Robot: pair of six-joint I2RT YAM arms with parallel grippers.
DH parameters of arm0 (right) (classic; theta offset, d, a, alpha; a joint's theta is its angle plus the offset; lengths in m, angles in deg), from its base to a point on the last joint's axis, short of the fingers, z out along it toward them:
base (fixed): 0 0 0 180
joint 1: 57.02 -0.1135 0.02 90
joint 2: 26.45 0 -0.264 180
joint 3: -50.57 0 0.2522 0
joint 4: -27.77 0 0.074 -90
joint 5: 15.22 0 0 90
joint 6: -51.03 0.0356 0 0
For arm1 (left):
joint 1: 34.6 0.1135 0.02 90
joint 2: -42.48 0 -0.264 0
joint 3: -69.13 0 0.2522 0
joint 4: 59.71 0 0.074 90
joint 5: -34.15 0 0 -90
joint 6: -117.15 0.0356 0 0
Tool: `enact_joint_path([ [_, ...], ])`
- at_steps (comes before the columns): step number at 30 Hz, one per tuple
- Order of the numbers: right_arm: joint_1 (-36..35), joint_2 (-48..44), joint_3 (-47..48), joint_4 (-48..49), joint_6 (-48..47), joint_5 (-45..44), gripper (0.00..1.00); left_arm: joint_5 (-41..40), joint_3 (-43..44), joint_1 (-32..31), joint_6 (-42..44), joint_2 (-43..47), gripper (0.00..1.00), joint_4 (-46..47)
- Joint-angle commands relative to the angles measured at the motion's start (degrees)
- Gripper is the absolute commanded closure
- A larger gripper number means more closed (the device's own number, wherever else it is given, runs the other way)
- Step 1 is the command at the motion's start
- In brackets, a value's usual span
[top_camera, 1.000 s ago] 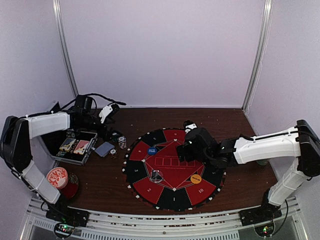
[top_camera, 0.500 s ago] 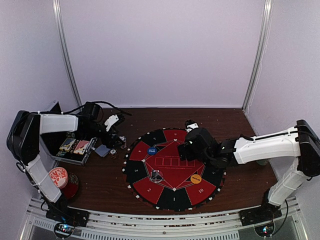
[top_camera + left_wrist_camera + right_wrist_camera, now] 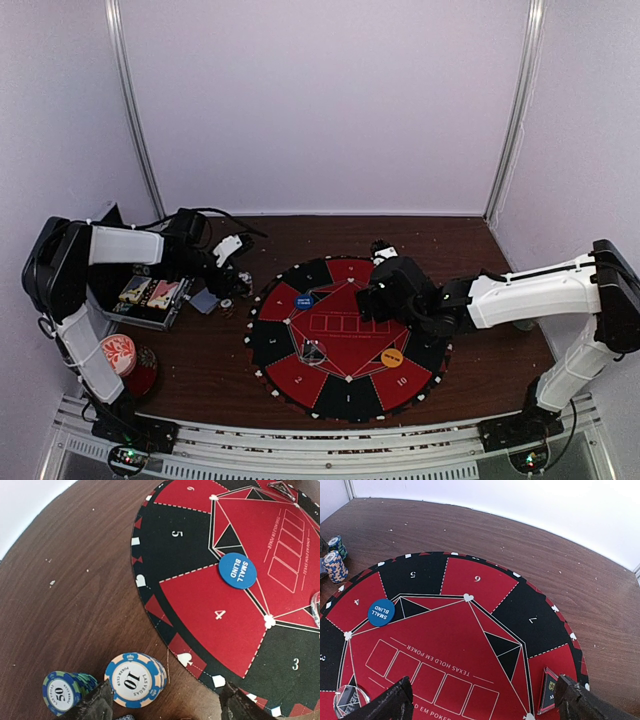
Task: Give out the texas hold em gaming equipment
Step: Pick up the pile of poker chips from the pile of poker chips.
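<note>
The left tool stands low over the dark brown wooden counter with its jaws apart, gripping nothing that we can see. Between its fingers sits a short stack of round poker chips with peach-and-blue striped edges, marked 10. The left finger comes down in the gap between that stack and a neighbouring stack of teal-and-green striped chips marked 50. Both stacks rest on the bare counter just beside the rim of the big round red-and-black mat, outside seat 4. The round blue disc lettered SMALL BLIND lies on the mat at the inner edge of that seat. The right tool hangs wide open above the mat's middle, holding nothing.

We judge the step in hand to be taking the 10 stack. It sits nearer one finger than the other, so a closing jaw could shove it sideways before the far finger meets it, and the chips could shear apart and spill. The finger in the gap could also tip the 50 stack. A grip set too high would lift only the top chips.
</note>
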State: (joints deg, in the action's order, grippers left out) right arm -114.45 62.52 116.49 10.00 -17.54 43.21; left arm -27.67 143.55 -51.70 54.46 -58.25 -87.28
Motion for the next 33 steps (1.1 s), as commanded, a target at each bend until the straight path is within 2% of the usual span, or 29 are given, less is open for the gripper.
enact_joint_path([
  [1, 0.4, 0.3, -0.2, 0.6, 0.8, -1.5, 0.00, -0.9, 2.0, -0.4, -0.4, -1.3, 0.25, 2.5],
  [12, 0.4, 0.6, -0.1, 0.6, 0.8, -1.3, 0.00, -2.3, 1.8, -0.4, -1.1, -2.0, 0.28, 6.0],
  [23, 0.5, 0.5, -0.1, 0.6, 0.9, -1.1, 0.00, -2.8, 2.8, -0.4, -1.4, -3.8, 0.37, 6.2],
  [33, 0.5, 0.6, -0.1, 0.7, 0.9, -0.9, 0.00, -3.5, 3.3, -0.4, -1.6, -4.9, 0.38, 6.3],
])
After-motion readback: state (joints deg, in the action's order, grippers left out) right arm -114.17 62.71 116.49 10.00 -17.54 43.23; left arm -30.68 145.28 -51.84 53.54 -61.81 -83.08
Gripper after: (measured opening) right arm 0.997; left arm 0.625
